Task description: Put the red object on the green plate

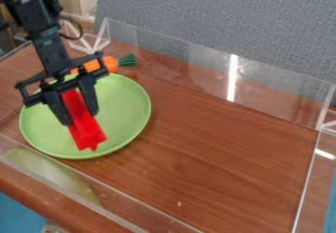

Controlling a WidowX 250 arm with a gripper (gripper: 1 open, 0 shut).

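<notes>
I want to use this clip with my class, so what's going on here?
A single robot arm's gripper is shut on the red object, holding it over the green plate. The bar's lower end is near the plate's surface; whether it touches is unclear. An orange carrot toy lies behind the plate.

Clear walls (262,89) fence the table (223,148); open above.

the red object (85,122), a long bar, slants steeply down over the round green plate (125,104).
</notes>
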